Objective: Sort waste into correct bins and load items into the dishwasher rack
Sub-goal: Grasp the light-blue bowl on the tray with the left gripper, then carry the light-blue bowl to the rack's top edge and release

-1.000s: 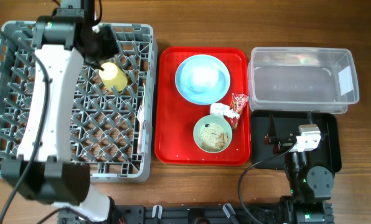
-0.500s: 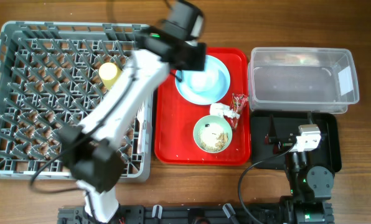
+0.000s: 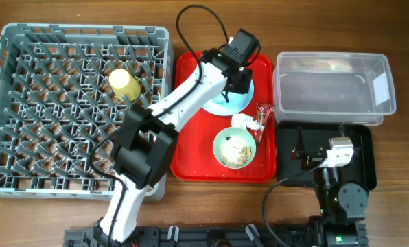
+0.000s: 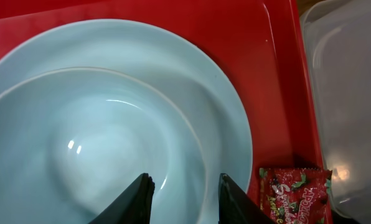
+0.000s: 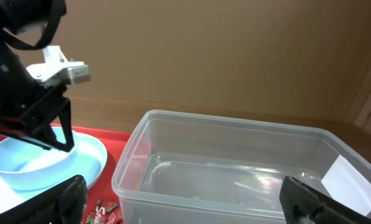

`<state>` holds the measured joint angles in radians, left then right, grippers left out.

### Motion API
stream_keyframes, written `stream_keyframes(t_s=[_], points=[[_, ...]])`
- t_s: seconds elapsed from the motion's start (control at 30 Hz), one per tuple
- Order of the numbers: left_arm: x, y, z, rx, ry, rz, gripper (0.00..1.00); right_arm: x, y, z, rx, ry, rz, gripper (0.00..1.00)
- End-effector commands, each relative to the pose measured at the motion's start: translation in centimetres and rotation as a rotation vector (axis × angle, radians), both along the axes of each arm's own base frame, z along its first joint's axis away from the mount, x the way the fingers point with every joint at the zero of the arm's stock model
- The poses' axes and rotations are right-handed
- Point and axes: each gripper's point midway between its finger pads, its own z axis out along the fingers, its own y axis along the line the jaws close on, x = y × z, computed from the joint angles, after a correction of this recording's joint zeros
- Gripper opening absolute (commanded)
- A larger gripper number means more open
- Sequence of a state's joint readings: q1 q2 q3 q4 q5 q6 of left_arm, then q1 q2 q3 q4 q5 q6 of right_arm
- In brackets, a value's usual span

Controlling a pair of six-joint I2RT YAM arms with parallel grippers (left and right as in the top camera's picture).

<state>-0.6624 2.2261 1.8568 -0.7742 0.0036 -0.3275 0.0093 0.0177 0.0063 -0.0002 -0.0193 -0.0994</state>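
Note:
My left gripper [image 3: 236, 81] is open and low over the pale blue small bowl [image 4: 79, 143], which sits on the pale blue plate [image 4: 229, 106] on the red tray. The bowl's right rim lies between the fingers [image 4: 184, 186]. The red snack wrapper [image 3: 263, 114] and the white tissue [image 3: 242, 122] lie below the plate. The mint green bowl [image 3: 235, 147] holds pale food scraps. The yellow cup [image 3: 124, 82] lies in the grey dishwasher rack [image 3: 81, 29]. My right gripper [image 5: 185, 202] is open and empty over the black tray [image 3: 366, 140]. The white cutlery is not visible.
The red serving tray [image 3: 194, 154] stands between the rack and the bins. The clear tub [image 3: 333, 86] stands at the right, behind the black tray, and also shows in the right wrist view [image 5: 235, 168]. My left arm crosses the rack's right edge.
My left arm has left the yellow cup in the rack and swung right to the blue bowl on the red tray. The right arm has not moved.

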Motion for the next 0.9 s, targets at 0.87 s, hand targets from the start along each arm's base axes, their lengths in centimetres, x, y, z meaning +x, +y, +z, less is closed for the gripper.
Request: stream_keyframes(t_s=[0.87], points=[[0.5, 4.2, 17.2, -0.083, -0.239, 0.079, 0.04, 0.0, 0.0, 0.0, -0.005, -0.003, 0.003, 1.00]])
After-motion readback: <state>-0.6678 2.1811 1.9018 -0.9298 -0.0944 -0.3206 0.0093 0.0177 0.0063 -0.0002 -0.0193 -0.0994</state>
